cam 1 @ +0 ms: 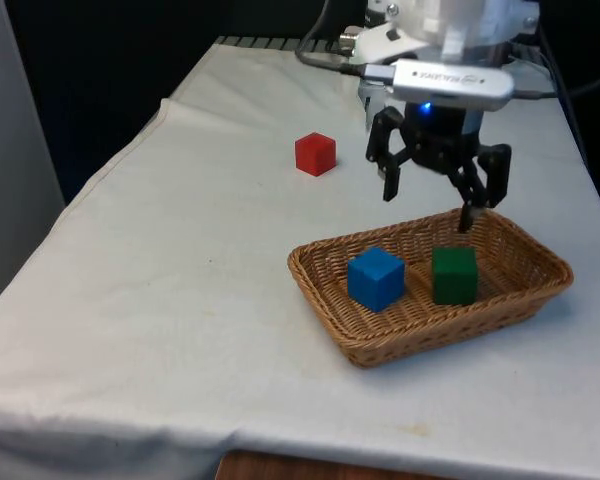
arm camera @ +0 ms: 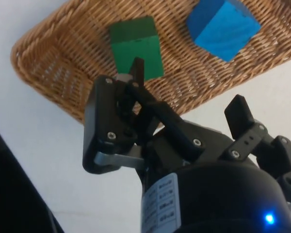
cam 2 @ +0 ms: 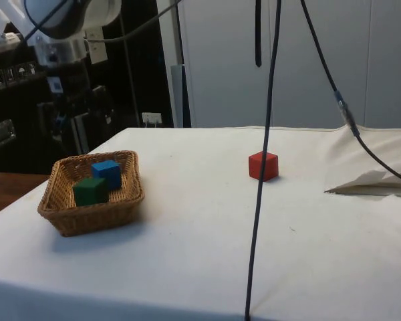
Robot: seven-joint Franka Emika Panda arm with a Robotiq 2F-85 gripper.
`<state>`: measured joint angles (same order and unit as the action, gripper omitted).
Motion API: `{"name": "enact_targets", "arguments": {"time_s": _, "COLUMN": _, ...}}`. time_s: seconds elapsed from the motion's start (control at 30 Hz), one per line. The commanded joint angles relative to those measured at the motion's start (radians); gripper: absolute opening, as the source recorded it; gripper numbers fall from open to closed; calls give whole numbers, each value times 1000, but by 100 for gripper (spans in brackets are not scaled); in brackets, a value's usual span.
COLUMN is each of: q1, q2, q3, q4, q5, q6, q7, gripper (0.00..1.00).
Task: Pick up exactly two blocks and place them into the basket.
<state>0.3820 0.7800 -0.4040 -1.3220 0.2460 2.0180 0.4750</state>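
Note:
A wicker basket (cam 1: 525, 295) (cam 2: 130, 194) (arm camera: 48, 63) sits on the white cloth and holds a blue block (cam 1: 376, 277) (cam 2: 107, 172) (arm camera: 224, 28) and a green block (cam 1: 453, 274) (cam 2: 90, 191) (arm camera: 136, 44) side by side. My gripper (cam 1: 428, 207) (arm camera: 186, 85) hangs open above the basket's far rim, with nothing between its fingers. A red block (cam 1: 315, 153) (cam 2: 263, 165) lies on the cloth outside the basket, further back and towards the front view's left.
A dark cable (cam 2: 264, 160) hangs down in front of the side camera, crossing the red block. The cloth bunches into a fold (cam 2: 374, 180) at the side view's right. The table edge (cam 1: 100, 170) runs along the front view's left.

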Motion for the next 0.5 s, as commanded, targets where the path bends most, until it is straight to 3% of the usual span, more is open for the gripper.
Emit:
{"name": "enact_targets", "arguments": {"time_s": 0.0, "q1": 1, "q2": 0, "q3": 2, "q4": 14, "q5": -4, "q6": -27, "q7": -4, "gripper": 100}}
{"name": "enact_targets", "arguments": {"time_s": 0.47, "q1": 2, "q2": 1, "q3": 9, "q4": 30, "q5": -1, "q6": -45, "q7": -45, "gripper": 100}}
